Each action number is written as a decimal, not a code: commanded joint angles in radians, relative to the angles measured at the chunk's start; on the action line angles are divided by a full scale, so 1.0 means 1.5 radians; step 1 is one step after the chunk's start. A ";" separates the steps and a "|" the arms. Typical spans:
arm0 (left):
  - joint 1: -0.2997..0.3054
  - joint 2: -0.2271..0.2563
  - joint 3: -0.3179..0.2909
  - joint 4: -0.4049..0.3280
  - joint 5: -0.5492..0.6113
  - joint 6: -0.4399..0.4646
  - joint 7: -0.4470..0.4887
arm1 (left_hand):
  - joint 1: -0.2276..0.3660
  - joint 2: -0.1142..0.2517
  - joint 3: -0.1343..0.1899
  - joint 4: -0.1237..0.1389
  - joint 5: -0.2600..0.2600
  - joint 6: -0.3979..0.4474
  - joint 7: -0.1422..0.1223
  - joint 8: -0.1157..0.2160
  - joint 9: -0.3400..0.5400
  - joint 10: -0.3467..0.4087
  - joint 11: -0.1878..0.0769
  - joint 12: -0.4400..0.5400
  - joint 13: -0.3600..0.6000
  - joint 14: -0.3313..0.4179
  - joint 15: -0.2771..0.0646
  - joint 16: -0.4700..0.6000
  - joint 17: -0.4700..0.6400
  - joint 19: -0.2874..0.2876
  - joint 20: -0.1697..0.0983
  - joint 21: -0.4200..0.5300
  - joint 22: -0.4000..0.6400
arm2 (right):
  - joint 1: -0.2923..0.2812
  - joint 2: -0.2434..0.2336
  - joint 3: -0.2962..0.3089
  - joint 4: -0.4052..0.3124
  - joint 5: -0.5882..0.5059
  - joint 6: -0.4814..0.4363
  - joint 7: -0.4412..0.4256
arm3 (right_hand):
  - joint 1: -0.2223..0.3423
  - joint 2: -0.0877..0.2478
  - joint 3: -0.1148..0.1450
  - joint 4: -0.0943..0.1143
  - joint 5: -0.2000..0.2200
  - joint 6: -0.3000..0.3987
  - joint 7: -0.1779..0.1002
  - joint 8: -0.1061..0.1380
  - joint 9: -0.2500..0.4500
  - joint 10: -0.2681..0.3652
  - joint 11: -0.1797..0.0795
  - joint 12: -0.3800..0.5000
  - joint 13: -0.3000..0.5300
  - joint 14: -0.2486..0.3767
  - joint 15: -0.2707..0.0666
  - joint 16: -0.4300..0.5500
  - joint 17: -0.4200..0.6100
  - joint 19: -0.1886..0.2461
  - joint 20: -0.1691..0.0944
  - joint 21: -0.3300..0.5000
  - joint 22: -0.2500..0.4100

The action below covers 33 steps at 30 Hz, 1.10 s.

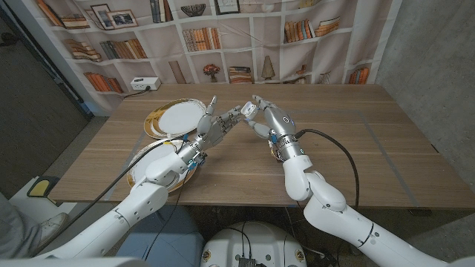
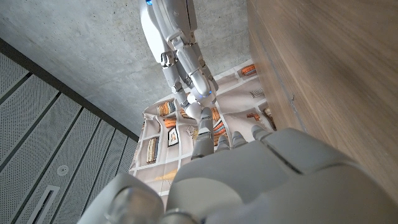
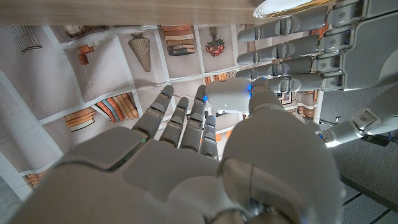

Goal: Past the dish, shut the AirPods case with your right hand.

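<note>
- A second plate (image 1: 148,165), white with a gold rim, lay toward seven o'clock on my wooden table (image 1: 349,141), partly hidden.
- A white power strip (image 1: 146,84) sat at the table's far edge, about eleven o'clock.
- Behind the table, at twelve o'clock, hung a printed bookshelf backdrop (image 1: 223,37) showing books, picture frames, a small flower vase (image 1: 211,72) and a bowl (image 1: 193,10).
- Gray concrete wall (image 1: 430,52) stood at two o'clock.

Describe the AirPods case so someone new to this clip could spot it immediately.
Start at the wooden table and find the two robot hands meeting above its middle, past the gold-rimmed dish. The AirPods case is the small white rounded box between their fingertips, at the right hand; unlike the grey fingers, it is smooth and plain white.
</note>
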 commanded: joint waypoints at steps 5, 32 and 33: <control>0.008 -0.001 -0.003 -0.001 0.012 -0.015 0.013 | 0.000 0.008 -0.008 0.001 0.005 -0.004 0.001 0.001 0.000 0.004 -0.002 0.004 -0.001 -0.105 -0.002 0.005 0.001 -0.035 -0.002 0.005 0.001 | 0.000 -0.004 -0.003 0.001 -0.005 -0.022 0.001 | 0.006 0.004 0.000 -0.004 0.005 0.011 0.001 0.004 0.001 0.132 -0.128 0.003 0.005 0.006 -0.090 0.003 0.003 0.005 -0.001 0.001 0.000; 0.003 0.001 0.004 0.001 0.005 -0.006 0.005 | 0.002 0.016 -0.017 0.000 0.009 -0.002 -0.005 0.003 0.000 0.012 -0.004 0.006 -0.001 -0.102 -0.003 0.006 0.000 -0.032 -0.002 0.005 0.000 | 0.011 -0.011 -0.026 0.015 -0.035 -0.006 0.007 | 0.026 0.001 0.001 -0.008 0.004 0.035 -0.004 0.004 0.001 0.167 -0.130 0.018 0.005 0.028 -0.103 0.006 0.003 0.010 -0.005 0.001 0.000; 0.003 0.001 0.004 0.002 0.005 -0.005 0.005 | 0.002 0.016 -0.018 0.000 0.009 -0.002 -0.005 0.003 0.000 0.012 -0.004 0.006 -0.001 -0.102 -0.003 0.006 0.000 -0.032 -0.001 0.005 0.000 | 0.011 -0.011 -0.026 0.014 -0.035 -0.004 0.007 | 0.026 0.001 0.001 -0.008 0.004 0.035 -0.004 0.004 0.001 0.167 -0.130 0.018 0.005 0.027 -0.103 0.006 0.003 0.010 -0.005 0.001 0.000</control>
